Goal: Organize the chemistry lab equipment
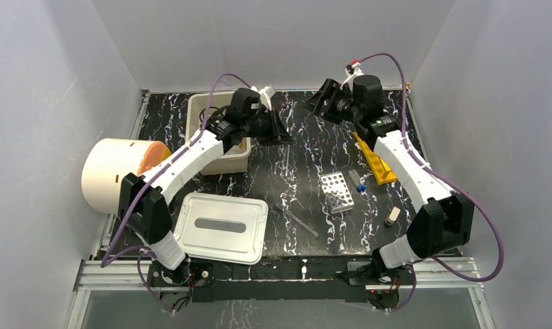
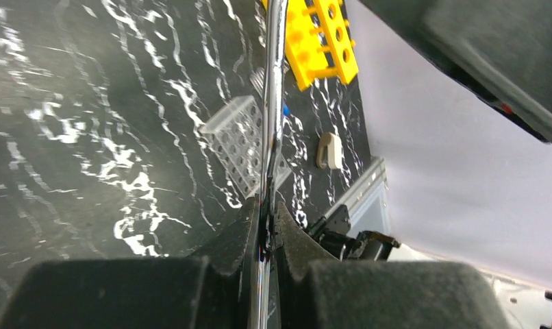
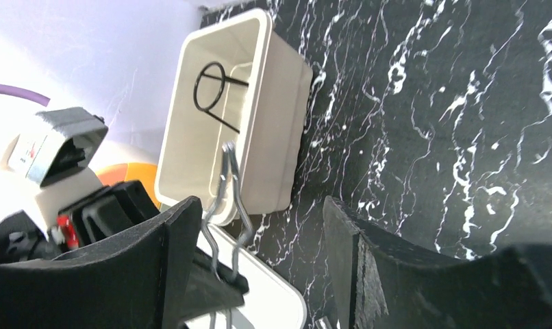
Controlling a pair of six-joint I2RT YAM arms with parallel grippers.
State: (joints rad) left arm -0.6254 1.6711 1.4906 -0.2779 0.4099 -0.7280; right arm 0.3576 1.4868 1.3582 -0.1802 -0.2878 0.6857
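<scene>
My left gripper (image 1: 280,130) is shut on shiny metal tongs and holds them over the middle of the black mat; the wrist view shows the tongs (image 2: 273,103) pinched between the jaws (image 2: 265,205). A glass rod (image 1: 302,221) lies near the front. The silver perforated rack (image 1: 337,192), the blue-capped vials (image 1: 359,184) and the yellow tube rack (image 1: 376,161) sit at the right. A black stand with a ring lies in the cream bin (image 3: 259,137). My right gripper (image 1: 318,103) is open and empty at the back (image 3: 259,205). No beaker is in view.
The big cream cylinder (image 1: 116,175) lies at the left. A grey lid (image 1: 222,226) lies at the front left. A small cream piece (image 1: 392,216) lies at the right front. My left gripper shows beside my right gripper's left finger. Grey walls enclose the mat.
</scene>
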